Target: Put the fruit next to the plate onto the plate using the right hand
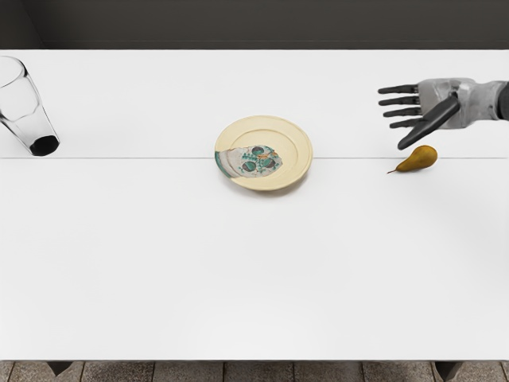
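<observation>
The pear (419, 157) lies on its side on the white table (254, 270), well to the right of the plate (293, 134) and apart from it, with its thin stem pointing back toward the plate and its fat end turned away. It looks small and light, firm rather than soft, with a smooth skin that could slide under hard fingertips. Because it is rounded and tapered, it will probably roll or pivot if pushed from one side only. The safest hold is likely around the broad belly, thumb on one flank and fingers on the other, leaving the narrow neck and stem alone. The right hand (427, 105) hovers on the far side of the pear from the plate's near edge, just behind and above the fruit and not touching it. Its arm comes in from the right, further from the plate. The hand is wide and holds nothing: four fingers stretch out flat toward the plate, and the thumb angles down toward the pear. A clear glass (24, 107) stands tilted far to the plate's left.
</observation>
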You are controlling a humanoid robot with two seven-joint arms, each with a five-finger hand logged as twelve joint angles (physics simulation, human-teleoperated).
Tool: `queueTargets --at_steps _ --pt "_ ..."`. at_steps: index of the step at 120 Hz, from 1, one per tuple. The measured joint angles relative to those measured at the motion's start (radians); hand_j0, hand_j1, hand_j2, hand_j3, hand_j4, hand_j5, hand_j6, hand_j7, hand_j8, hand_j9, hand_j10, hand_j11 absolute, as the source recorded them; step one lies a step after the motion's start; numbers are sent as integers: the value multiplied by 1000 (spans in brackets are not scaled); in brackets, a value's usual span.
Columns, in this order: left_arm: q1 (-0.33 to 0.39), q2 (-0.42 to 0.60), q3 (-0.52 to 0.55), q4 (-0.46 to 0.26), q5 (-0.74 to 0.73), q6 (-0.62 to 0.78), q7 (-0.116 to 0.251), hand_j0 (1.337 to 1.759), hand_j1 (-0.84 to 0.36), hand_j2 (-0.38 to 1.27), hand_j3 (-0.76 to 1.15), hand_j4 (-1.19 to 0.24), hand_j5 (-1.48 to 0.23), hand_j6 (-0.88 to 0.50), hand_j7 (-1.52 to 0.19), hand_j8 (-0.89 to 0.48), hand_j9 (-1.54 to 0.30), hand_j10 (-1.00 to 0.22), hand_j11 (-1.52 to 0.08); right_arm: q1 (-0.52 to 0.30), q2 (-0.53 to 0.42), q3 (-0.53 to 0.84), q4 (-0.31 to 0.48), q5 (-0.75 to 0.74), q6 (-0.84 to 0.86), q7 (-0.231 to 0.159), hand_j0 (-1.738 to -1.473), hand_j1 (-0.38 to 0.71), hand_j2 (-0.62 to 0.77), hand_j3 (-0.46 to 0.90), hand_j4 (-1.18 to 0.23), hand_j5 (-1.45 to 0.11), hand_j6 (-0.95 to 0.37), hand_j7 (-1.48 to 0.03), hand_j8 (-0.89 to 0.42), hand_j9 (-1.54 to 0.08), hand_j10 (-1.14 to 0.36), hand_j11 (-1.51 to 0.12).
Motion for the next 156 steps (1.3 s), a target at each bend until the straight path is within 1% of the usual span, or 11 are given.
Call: queueTargets --at_steps 12,17,22,29,35,45,55,68,92,117,156 --pt "0 0 0 0 0 0 0 1658 349 0 0 0 0 0 0 0 0 0 0 -12 -16 2 5 0 48 0 -1658 -326 3 0 -47 -14 -54 -3 -48 -2 -48 -8" --pt "0 0 0 0 0 0 0 1658 349 0 0 0 0 0 0 0 0 0 0 8 -19 -32 4 -4 58 0 -1658 -326 2 0 -42 -16 -48 -7 -43 -7 -42 -12" --pt "0 0 0 0 0 0 0 1658 349 0 0 0 0 0 0 0 0 0 0 72 -18 -115 -2 -7 64 0 -1658 -325 1 0 -38 -18 -43 -11 -39 -11 -38 -15" --pt "0 0 0 0 0 0 0 1658 349 0 0 0 0 0 0 0 0 0 0 228 -8 -320 -39 -21 65 0 -1658 -324 0 0 -35 -22 -39 -16 -35 -16 -35 -19" --pt "0 0 0 0 0 0 0 1658 349 0 0 0 0 0 0 0 0 0 0 338 24 -479 -87 -107 26 0 -1658 -323 -1 0 -33 -24 -36 -20 -34 -20 -33 -22" --pt "0 0 0 0 0 0 0 1658 349 0 0 0 0 0 0 0 0 0 0 409 101 -626 -165 -269 -42 0 -1658 -321 -3 0 -32 -28 -34 -25 -32 -25 -32 -27" --pt "0 0 0 0 0 0 0 1658 349 0 0 0 0 0 0 0 0 0 0 384 179 -694 -212 -403 -172 0 -1658 -318 -4 0 -32 -32 -33 -30 -32 -29 -31 -31" --pt "0 0 0 0 0 0 0 1658 349 0 0 0 0 0 0 0 0 0 0 319 253 -731 -238 -503 -334 0 -1658 -316 -4 0 -32 -35 -34 -34 -33 -34 -32 -34" --pt "0 0 0 0 0 0 0 1658 349 0 0 0 0 0 0 0 0 0 0 235 413 -768 -352 -568 -465 0 -1658 -312 -5 0 -35 -41 -37 -40 -36 -40 -34 -40" --pt "0 0 0 0 0 0 0 1658 349 0 0 0 0 0 0 0 0 0 0 190 460 -771 -396 -572 -511 0 -1658 -278 -11 0 -63 -78 -64 -78 -63 -78 -62 -78" --pt "0 0 0 0 0 0 0 1658 349 0 0 0 0 0 0 0 0 0 0 179 477 -769 -408 -568 -513 0 -1658 -87 -42 0 -221 -285 -223 -284 -222 -285 -221 -285"
